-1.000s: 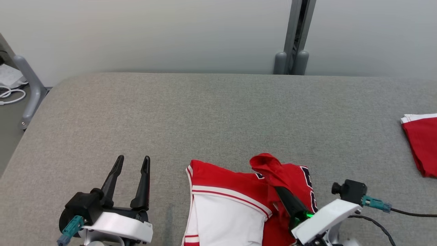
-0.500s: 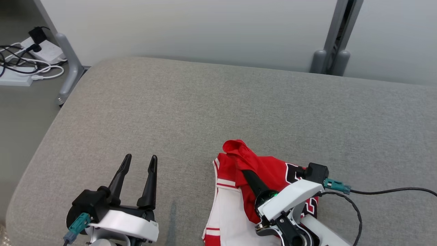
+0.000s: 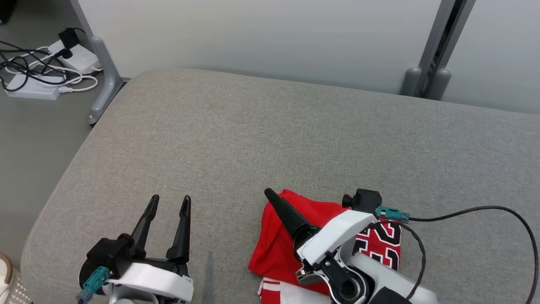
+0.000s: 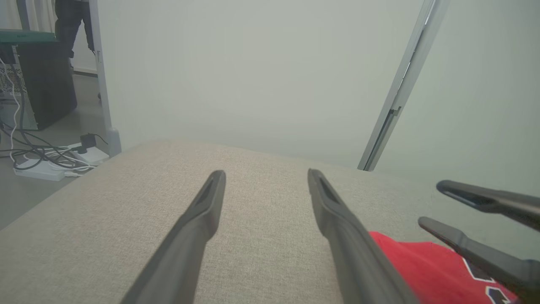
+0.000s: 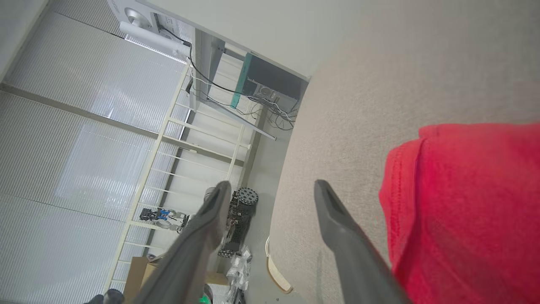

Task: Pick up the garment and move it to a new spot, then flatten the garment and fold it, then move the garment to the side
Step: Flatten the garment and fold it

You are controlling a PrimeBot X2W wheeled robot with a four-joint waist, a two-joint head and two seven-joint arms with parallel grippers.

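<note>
Our right jaws stand parted with nothing between them. Their two dark fingers (image 5: 337,228) point toward the worktop's left edge, and the garment (image 5: 464,202) lies just to one side of them, outside the gap. From the head we see one of those fingers (image 3: 287,213) reaching over the garment's far left corner; we cannot tell whether it touches the cloth. Our left jaws are likewise spread and empty, their fingers (image 3: 180,228) above bare worktop, well apart from the garment.

The garment, a red jersey with white trim and dark numerals, lies folded at the near edge of the worktop, partly under our right wrist. The worktop (image 3: 253,135) is covered in grey woven fabric and has a rounded far left corner. A black cable (image 3: 485,207) loops across it from the right wrist camera.

Behind it runs a pale wall (image 3: 253,33) with a grey upright post (image 3: 443,46). To the left a grey leg (image 3: 107,71) stands on the floor beside white power strips (image 3: 31,81) and tangled cords (image 3: 25,69). The right wrist view takes in a white rack (image 5: 211,142) before ribbed pale panels (image 5: 63,147).
</note>
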